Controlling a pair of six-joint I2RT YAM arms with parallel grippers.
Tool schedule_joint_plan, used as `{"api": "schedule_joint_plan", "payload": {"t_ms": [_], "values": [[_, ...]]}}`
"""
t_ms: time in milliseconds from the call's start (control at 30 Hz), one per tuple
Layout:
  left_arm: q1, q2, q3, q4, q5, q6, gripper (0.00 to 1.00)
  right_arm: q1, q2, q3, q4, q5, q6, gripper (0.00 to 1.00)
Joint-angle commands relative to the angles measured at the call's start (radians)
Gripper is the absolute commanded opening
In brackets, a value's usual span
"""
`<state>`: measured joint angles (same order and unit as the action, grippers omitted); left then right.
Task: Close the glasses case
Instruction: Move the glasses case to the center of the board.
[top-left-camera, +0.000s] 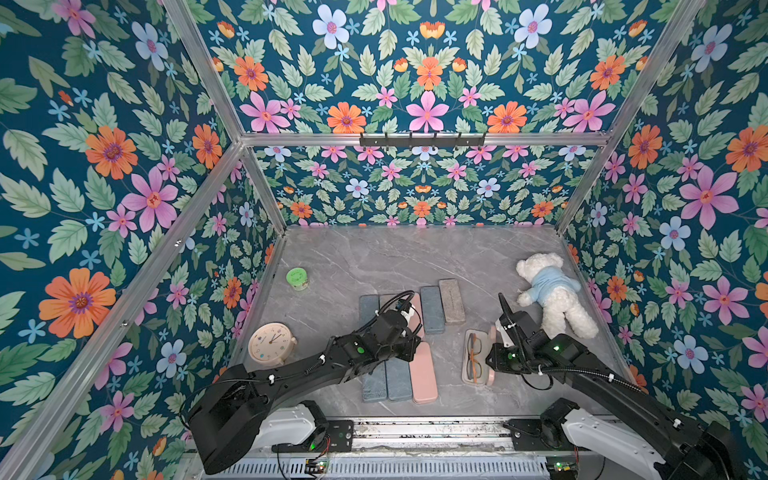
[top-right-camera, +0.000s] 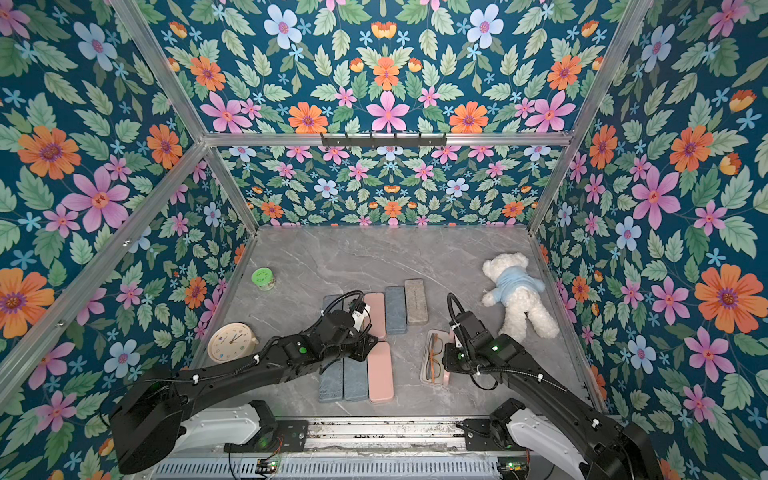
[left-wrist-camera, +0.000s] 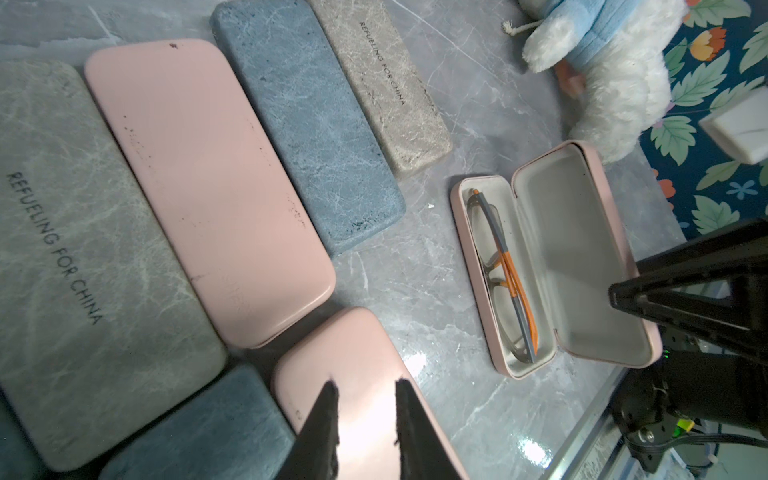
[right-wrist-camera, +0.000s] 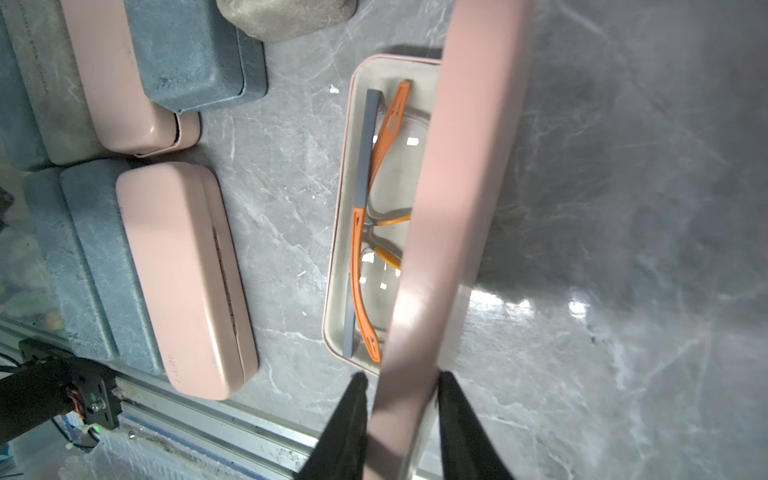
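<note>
Lid (right-wrist-camera: 465, 166) of case (right-wrist-camera: 345, 187): light, stiff, slick, hinged; take the free long edge. Right gripper (right-wrist-camera: 403, 376) straddles it, pinch unclear; left gripper (left-wrist-camera: 365, 382) parted, empty.

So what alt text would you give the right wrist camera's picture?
Two black fingers of the right gripper sit either side of the raised pink lid of an open glasses case holding orange-and-grey glasses. A closed pink case and blue cases lie beside it on a grey marbled table.
</note>
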<state>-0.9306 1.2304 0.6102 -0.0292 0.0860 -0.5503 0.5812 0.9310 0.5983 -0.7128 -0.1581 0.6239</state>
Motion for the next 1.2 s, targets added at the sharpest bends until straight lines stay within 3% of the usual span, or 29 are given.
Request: {"api": "schedule_joint_plan", "payload": {"t_ms": [0, 1167], "values": [[0.001, -0.003, -0.006, 0.025, -0.002, -0.01, 0.27, 0.018, 0.002, 0.008, -0.012, 0.005, -0.006, 0.3], [0.001, 0.006, -0.041, 0.077, 0.004, -0.025, 0.27, 0.225, 0.144, 0.087, 0.121, 0.015, 0.006, 0.29]]}}
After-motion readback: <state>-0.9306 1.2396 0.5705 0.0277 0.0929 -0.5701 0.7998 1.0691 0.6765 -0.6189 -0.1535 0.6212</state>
